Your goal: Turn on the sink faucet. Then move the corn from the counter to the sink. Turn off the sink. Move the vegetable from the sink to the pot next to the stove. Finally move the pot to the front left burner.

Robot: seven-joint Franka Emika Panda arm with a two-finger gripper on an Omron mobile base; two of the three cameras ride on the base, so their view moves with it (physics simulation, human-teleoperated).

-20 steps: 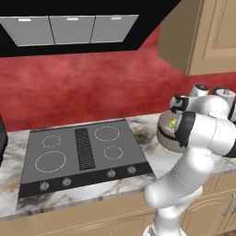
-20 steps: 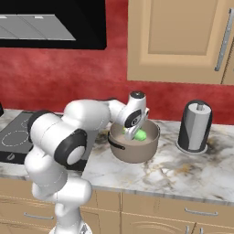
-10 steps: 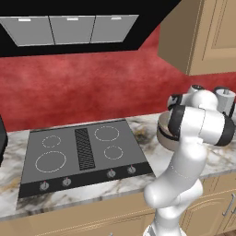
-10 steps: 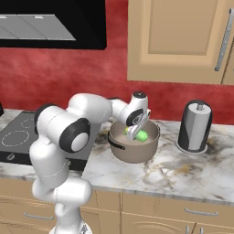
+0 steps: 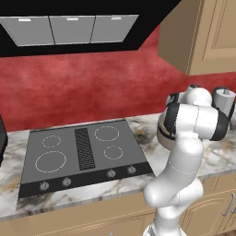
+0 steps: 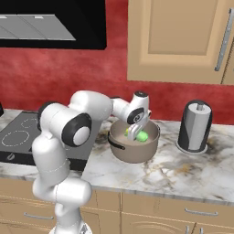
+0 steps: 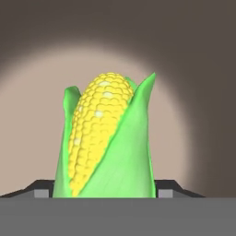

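**Supervisor:** Where's the corn right now?

**Me:** It's down inside the pot (image 6: 134, 147), which sits on the tabletop (image 6: 183, 169) just to the right of the stove (image 5: 83, 152). In the hand view the corn (image 7: 106, 138) fills the middle of the frame, yellow kernels up, green husk wrapped around it, with the pot's pale floor behind it. From the right base view I can see a bit of green just beside my gripper (image 6: 134, 132), below the rim.

**Supervisor:** Are you still holding it?

**Me:** I judge yes: the gripper looks clenched on the corn, since the cob stands right between the two dark tips at the bottom of the hand view. The contact itself is hidden, so I can't swear to it.

**Supervisor:** So how far along are we?

**Me:** The sink and faucet aren't in any view, so I can't check those steps directly. With the corn already in the pot, I'd judge the transfer is nearly finished. What's left is letting go, lifting clear, then taking the pot by its dark handle (image 6: 115, 143) and carrying it left to the front left burner (image 5: 50, 161).

**Supervisor:** Anything near the pot?

**Me:** Only a paper towel holder (image 6: 195, 126) to its right, well apart.
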